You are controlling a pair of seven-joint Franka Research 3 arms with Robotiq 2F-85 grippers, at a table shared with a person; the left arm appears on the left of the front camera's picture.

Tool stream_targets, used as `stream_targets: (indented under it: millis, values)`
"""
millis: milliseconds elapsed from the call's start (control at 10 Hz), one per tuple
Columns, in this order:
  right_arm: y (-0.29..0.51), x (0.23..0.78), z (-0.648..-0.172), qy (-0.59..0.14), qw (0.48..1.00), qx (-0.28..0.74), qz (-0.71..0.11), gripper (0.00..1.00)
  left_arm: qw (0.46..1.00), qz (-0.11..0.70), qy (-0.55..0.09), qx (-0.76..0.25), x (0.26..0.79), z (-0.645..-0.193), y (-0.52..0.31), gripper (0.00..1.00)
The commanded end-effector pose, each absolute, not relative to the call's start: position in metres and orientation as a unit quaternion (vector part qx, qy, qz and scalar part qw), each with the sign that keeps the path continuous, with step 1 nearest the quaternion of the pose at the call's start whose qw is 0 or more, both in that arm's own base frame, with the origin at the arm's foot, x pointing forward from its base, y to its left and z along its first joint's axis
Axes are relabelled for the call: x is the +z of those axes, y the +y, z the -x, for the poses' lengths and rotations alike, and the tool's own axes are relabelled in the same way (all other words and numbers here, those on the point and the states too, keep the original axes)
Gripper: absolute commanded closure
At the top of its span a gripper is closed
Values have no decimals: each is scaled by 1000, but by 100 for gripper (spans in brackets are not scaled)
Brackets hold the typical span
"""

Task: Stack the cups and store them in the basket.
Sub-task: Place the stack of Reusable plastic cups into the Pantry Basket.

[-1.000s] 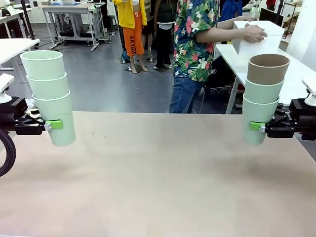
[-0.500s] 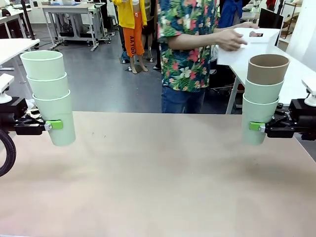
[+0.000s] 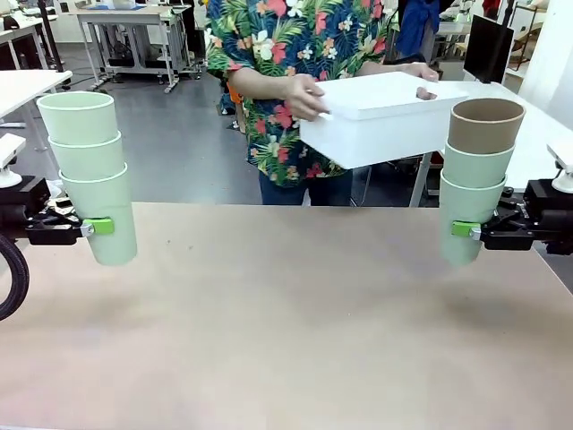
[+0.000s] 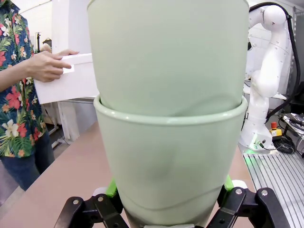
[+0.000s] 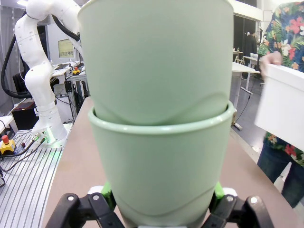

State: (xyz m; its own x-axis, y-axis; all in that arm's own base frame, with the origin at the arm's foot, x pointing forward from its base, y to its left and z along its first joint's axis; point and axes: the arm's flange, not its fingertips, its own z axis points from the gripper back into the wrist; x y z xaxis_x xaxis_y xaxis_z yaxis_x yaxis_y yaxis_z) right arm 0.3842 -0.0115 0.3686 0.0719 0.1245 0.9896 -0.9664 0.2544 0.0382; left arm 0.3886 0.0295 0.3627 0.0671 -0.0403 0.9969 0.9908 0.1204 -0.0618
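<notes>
My left gripper [image 3: 100, 227] is shut on the bottom cup of a stack of three mint green cups [image 3: 89, 170], held upright above the table's left edge; the same stack [image 4: 168, 118] looms close in the left wrist view. My right gripper [image 3: 464, 229] is shut on a stack of two mint cups topped by a brown cup [image 3: 484, 124], upright at the right edge; that stack [image 5: 159, 123] stands close in the right wrist view. A person holds the white basket [image 3: 380, 118] in both hands above the far edge of the table, between the two stacks.
The tan table [image 3: 286, 331] lies below both stacks. The person in a floral shirt [image 3: 269, 54] stands at the far side. White tables [image 3: 18, 85] stand behind on the left and right.
The person has turned from the right-hand table and carried the white basket leftward, now holding it over the far table edge. Both arms and their cup stacks have stayed still.
</notes>
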Motion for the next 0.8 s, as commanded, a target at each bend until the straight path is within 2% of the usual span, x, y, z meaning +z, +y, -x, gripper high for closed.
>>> stream_targets:
  millis: [0,700]
  values:
    - [-11,372,-384,-513,603,453,-410,15,551,475,-505,-464,366,-388,30,13]
    - [-11,372,-384,-513,603,453,-410,15,551,475,-505,-464,366,-388,30,13]
